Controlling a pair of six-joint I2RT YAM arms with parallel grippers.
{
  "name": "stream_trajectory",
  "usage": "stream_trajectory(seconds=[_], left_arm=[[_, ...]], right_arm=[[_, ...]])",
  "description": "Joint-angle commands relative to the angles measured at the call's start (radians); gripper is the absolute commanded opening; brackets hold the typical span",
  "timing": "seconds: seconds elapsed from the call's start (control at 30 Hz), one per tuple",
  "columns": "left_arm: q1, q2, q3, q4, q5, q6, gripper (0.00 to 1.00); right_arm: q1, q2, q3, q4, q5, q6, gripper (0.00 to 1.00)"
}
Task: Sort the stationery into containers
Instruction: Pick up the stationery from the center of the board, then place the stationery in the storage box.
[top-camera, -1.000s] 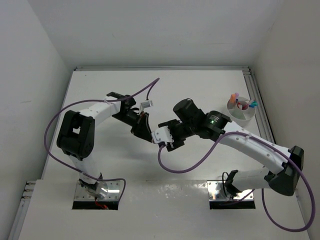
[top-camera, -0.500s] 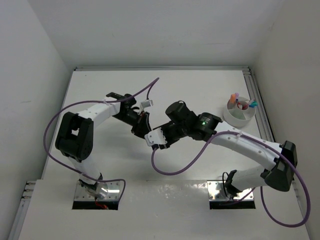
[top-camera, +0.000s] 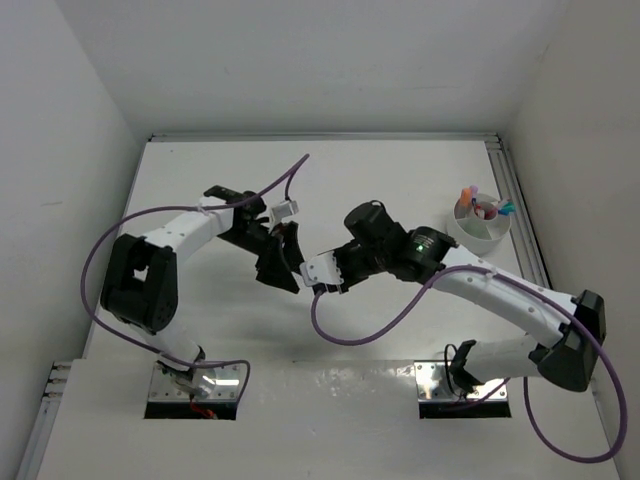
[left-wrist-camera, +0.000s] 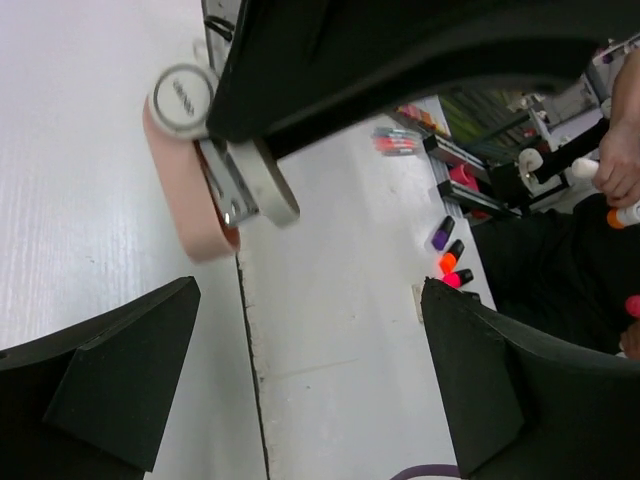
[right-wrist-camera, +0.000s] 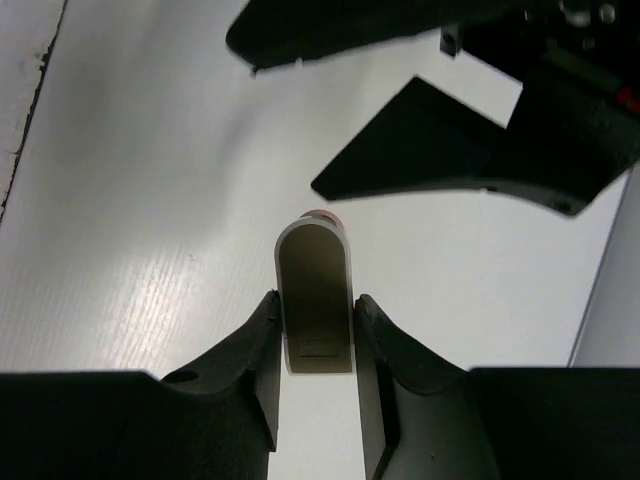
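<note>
Handover over the tabletop (top-camera: 350, 180). Right claw (right-wrist-camera: 316, 300) clamps the pink and white stapler; left claw (left-wrist-camera: 308, 290) gapes wide, not touching it. Next, I reckon: carry it to the white tub (top-camera: 478, 238).

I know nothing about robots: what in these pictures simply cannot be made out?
Top view: the small pink and white stapler is hidden where the left gripper and right gripper meet.
Top view: the pens in the short round white tub are too small to count.
Right wrist view: the stapler shows edge-on only, its sides covered by the jaws.
Left wrist view: the right gripper's dark finger covers part of the stapler's right side.
</note>
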Motion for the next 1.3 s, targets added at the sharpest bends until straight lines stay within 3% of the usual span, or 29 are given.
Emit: stream_trajectory(seconds=[0.0, 0.1, 0.17, 0.2, 0.23, 0.3, 0.37, 0.43, 0.53, 0.57, 0.7, 0.83, 0.97, 1.27], left_arm=[[0.039, -0.065, -0.009, -0.029, 0.054, 0.089, 1.00], [0.065, -0.088, -0.012, 0.010, -0.021, 0.086, 1.00], [0.071, -0.119, -0.012, 0.089, -0.102, -0.044, 1.00], [0.068, -0.146, -0.029, 0.298, -0.259, -0.158, 1.00], [0.060, -0.188, -0.056, 0.443, -0.381, -0.465, 1.00], [0.041, -0.324, -0.092, 0.624, -0.678, -0.537, 1.00], [0.013, -0.335, -0.049, 0.617, -0.744, -0.515, 1.00], [0.016, -0.305, 0.006, 0.567, -0.755, -0.515, 1.00], [0.019, -0.279, 0.000, 0.551, -0.713, -0.512, 1.00], [0.016, -0.280, -0.015, 0.553, -0.704, -0.515, 1.00], [0.005, -0.283, -0.043, 0.571, -0.692, -0.532, 1.00], [0.001, -0.268, -0.038, 0.568, -0.692, -0.547, 1.00], [-0.009, -0.254, -0.043, 0.577, -0.681, -0.564, 1.00], [-0.021, -0.245, -0.049, 0.610, -0.678, -0.604, 1.00]], right_arm=[[-0.021, -0.091, -0.012, -0.005, 0.014, 0.027, 0.00], [-0.074, -0.154, -0.053, -0.058, 0.040, 0.024, 0.00], [-0.143, -0.209, -0.099, -0.095, 0.056, 0.016, 0.00], [-0.166, -0.228, -0.113, -0.107, 0.057, 0.017, 0.00], [-0.191, -0.245, -0.123, -0.133, 0.059, 0.016, 0.00], [-0.260, -0.289, -0.150, -0.156, 0.065, 0.013, 0.00], [-0.349, -0.317, -0.179, -0.186, 0.066, 0.001, 0.00], [-0.421, -0.354, -0.202, -0.210, 0.050, -0.053, 0.00], [-0.605, -0.374, -0.222, -0.271, -0.022, -0.156, 0.00], [-0.716, -0.369, -0.212, -0.294, -0.048, -0.183, 0.00], [-0.984, -0.306, -0.157, -0.380, -0.139, -0.370, 0.00], [-1.211, -0.195, -0.071, -0.439, -0.191, -0.432, 0.00], [-1.334, -0.069, 0.108, -0.532, -0.223, -0.313, 0.00], [-1.489, 0.086, 0.311, -0.640, -0.236, 0.303, 0.00]])
